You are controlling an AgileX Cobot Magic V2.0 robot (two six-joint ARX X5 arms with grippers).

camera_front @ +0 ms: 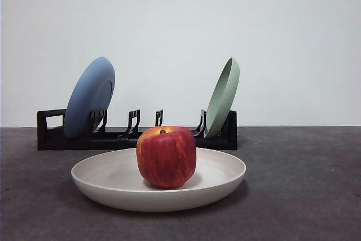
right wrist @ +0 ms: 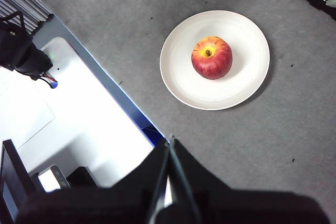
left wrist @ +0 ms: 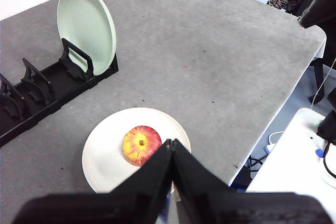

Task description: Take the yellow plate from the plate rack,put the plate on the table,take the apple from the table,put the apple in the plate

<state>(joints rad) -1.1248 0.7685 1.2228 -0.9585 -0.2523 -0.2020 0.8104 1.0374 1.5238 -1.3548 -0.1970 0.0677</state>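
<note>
The red apple [camera_front: 166,156] sits upright in the middle of the cream yellow plate [camera_front: 113,180], which lies flat on the dark grey table [camera_front: 304,196] in front of the black plate rack [camera_front: 51,136]. The left wrist view shows the apple [left wrist: 140,144] in the plate [left wrist: 105,156] beyond my left gripper [left wrist: 171,142], which is shut and empty, raised above the plate's near side. My right gripper [right wrist: 169,141] is also shut and empty, high over the table edge, well apart from the apple [right wrist: 212,57] and plate [right wrist: 178,72].
A blue plate [camera_front: 89,97] leans in the rack's left end and a pale green plate [camera_front: 223,97] in its right end, with empty prongs between. The table edge [left wrist: 273,129] drops off to a white stand with cables.
</note>
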